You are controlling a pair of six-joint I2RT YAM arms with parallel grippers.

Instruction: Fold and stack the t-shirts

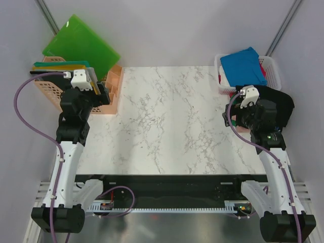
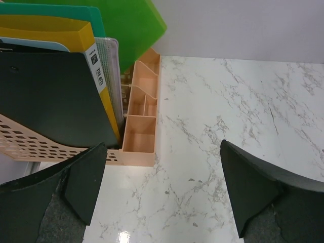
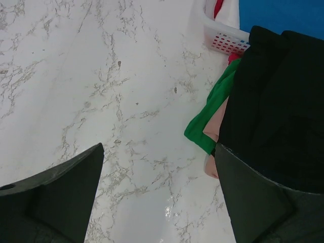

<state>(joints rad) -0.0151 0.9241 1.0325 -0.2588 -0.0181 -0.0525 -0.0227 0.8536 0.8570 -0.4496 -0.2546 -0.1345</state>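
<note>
A bright blue t-shirt [image 1: 243, 66] lies on top of the white lattice basket [image 1: 274, 68] at the far right; in the right wrist view the blue t-shirt [image 3: 283, 15] shows at the top edge above the basket [image 3: 223, 38], with a strip of red cloth [image 3: 217, 7] beside it. A black t-shirt [image 1: 281, 104] is heaped in front of the basket, over green [image 3: 210, 121] and pale pink [image 3: 215, 129] cloth. My right gripper [image 3: 158, 149] hangs open over bare marble just left of this heap. My left gripper [image 2: 163, 152] is open and holds nothing, above the table beside the organiser.
A peach desk organiser [image 2: 142, 131] and a peach rack of stiff folders [image 2: 50, 96] stand at the table's left edge, with green plastic folders [image 1: 81, 45] leaning behind. The marble tabletop [image 1: 167, 121] spans the middle; grey walls close the back.
</note>
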